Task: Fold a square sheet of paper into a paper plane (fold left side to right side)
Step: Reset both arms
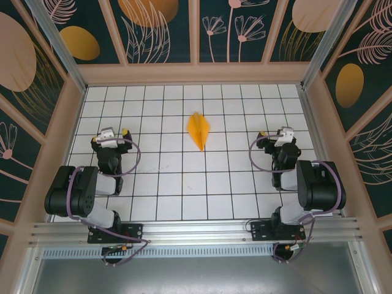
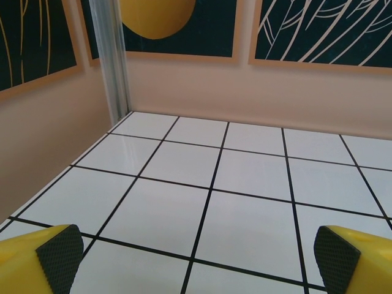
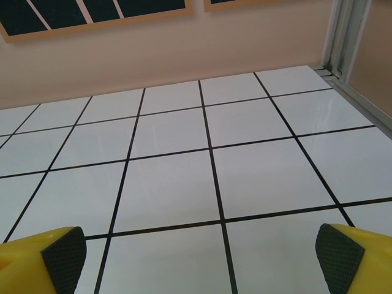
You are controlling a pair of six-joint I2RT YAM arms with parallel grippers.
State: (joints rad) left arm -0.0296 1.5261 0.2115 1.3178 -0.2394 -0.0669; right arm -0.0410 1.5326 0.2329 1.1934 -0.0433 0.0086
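- paper plane [image 1: 198,130] is reading too small for its creases to be told.
- left gripper [image 1: 111,133], left of the paper plane, is hiding mostly under its own wrist; its fingers [image 2: 37,260] are only partly showing.
- right gripper [image 1: 278,133], right of the paper plane, same; fingers [image 3: 358,260] are only partly showing.

We are seeing an orange-yellow paper plane [image 1: 198,130] on the white table [image 1: 159,184], which is carrying a black grid. Around the table, dark wall panels [image 1: 180,43] are showing orange ovals and, seemingly, pale leaf outlines.
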